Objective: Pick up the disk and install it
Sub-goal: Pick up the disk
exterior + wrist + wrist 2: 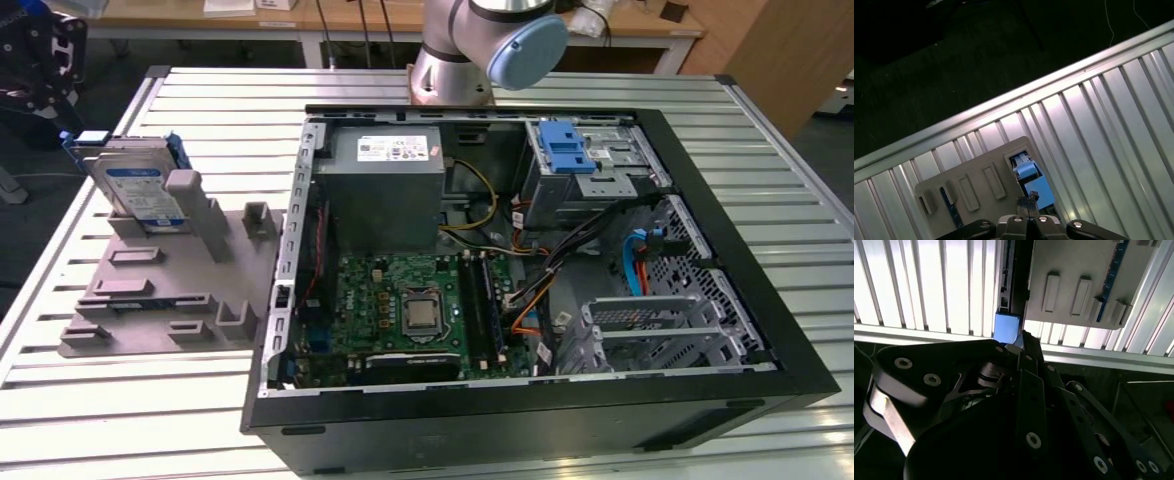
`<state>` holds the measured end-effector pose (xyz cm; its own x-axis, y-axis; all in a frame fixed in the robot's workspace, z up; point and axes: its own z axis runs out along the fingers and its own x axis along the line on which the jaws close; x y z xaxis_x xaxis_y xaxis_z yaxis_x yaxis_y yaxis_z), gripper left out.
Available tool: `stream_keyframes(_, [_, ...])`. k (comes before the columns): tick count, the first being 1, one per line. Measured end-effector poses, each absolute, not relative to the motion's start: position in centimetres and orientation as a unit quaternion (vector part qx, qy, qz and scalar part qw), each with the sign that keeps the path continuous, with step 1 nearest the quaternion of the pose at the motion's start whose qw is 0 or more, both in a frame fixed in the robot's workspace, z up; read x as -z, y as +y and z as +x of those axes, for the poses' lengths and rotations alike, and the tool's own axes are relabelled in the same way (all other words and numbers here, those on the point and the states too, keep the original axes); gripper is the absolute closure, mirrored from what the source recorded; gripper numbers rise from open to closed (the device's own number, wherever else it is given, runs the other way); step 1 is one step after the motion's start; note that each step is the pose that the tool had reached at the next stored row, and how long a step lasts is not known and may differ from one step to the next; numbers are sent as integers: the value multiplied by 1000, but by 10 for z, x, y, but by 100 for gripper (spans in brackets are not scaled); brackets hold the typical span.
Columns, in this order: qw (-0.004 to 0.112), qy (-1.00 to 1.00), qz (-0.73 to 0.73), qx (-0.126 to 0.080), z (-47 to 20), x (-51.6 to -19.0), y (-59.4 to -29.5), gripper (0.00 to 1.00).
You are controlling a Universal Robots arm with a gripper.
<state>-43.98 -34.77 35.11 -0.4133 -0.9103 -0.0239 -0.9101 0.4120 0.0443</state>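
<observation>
One disk [140,192], one open computer case [534,415], one grey holder [147,312].

At ten o'clock in the exterior view, the grey fixture [147,300] is hiding the lower part of the disk [140,190]. At twelve o'clock, the picture's edge is cutting off the arm [481,50].

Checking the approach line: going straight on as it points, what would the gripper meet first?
Most likely the disk: in the first wrist view its blue edge lies just ahead of the gripper, standing in the grey holder. Depth is unclear.
</observation>
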Motion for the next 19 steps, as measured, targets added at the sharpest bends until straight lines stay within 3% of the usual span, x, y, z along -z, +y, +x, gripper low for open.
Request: stream_keyframes(19, [4, -790, 612, 25, -440, -351, -348, 89])
